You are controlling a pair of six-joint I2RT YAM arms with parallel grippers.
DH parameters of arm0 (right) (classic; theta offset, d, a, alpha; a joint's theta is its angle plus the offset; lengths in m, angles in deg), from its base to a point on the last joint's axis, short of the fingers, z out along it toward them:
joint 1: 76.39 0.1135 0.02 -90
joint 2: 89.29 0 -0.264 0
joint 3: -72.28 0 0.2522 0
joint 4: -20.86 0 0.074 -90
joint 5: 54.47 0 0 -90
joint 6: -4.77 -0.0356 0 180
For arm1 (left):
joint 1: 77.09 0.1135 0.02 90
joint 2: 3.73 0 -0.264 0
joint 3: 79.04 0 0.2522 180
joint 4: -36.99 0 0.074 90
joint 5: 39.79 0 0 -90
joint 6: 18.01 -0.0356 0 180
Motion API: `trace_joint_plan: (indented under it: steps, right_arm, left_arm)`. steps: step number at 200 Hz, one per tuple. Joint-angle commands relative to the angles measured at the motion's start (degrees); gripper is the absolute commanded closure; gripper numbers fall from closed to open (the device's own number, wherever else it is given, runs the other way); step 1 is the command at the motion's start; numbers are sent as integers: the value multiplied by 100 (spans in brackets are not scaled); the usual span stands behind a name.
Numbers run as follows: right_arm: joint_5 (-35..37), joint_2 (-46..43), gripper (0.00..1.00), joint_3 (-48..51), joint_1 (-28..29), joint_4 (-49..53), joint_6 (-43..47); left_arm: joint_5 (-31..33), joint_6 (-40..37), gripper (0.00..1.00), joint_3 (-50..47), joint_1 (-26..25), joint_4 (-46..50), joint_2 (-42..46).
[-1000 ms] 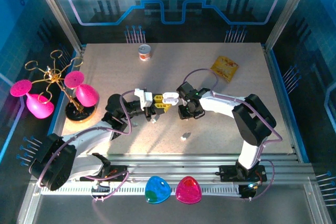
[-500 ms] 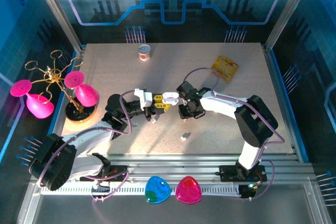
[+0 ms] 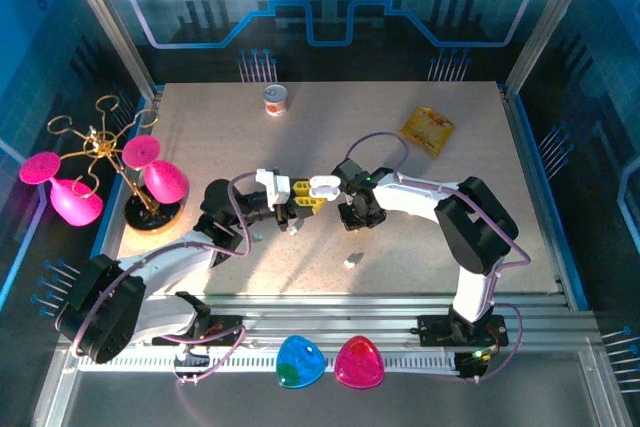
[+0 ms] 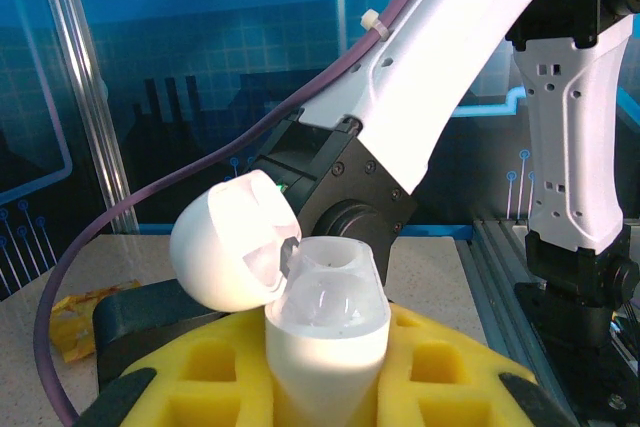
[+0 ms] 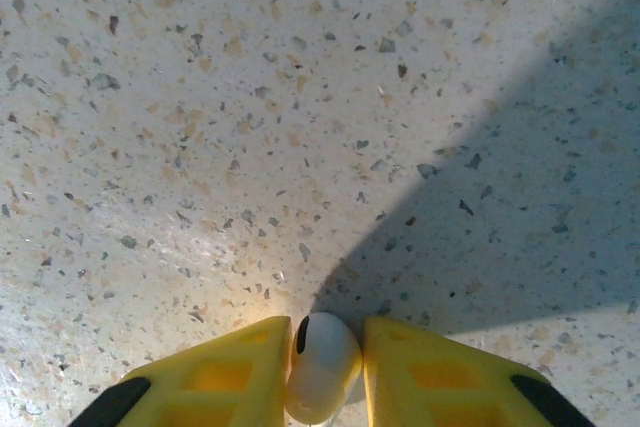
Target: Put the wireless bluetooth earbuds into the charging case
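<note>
The white charging case (image 4: 325, 332) stands upright between my left gripper's yellow fingers (image 4: 210, 377), its round lid (image 4: 233, 252) swung open to the left and both sockets showing. In the top view the case (image 3: 322, 187) hangs mid-table, with my left gripper (image 3: 305, 197) shut on it. Just right of it, my right gripper (image 3: 355, 215) points down at the tabletop. In the right wrist view a small white earbud (image 5: 322, 365) with a dark spot is pinched between the yellow fingers of my right gripper (image 5: 325, 372), just over the speckled surface. Another earbud (image 3: 350, 262) lies loose nearer the front.
A small can (image 3: 276, 100) stands at the back, with a yellow packet (image 3: 428, 129) at the back right. A gold stand (image 3: 140, 182) with pink glasses is on the left. Blue (image 3: 299, 362) and pink (image 3: 359, 362) shells rest on the front rail.
My right gripper's fingers have closed in on the earbud, and its arm has shifted slightly left. The left arm and the case have stayed still.
</note>
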Motion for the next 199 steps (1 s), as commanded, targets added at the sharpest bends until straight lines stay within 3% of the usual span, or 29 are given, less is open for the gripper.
trace_joint_plan:
  steps: [1,37,81,152,199]
  right_arm:
    - [-16,26,83,-125,73,156,12]
    - [-233,-281,85,95,26,-221,312]
    - [-762,-1091,89,902,-217,-1398,1209]
    - [-2219,-2807,89,2573,-1064,-3694,1731]
    - [-2439,-2891,89,2597,-1206,-3112,2184]
  left_arm:
    - [11,-55,100,-49,-35,-182,84]
    - [33,-87,100,-71,-37,-164,119]
    - [112,-22,100,-116,-30,-105,210]
    - [196,50,100,-117,-29,81,315]
    - [187,90,100,-144,-32,37,276]
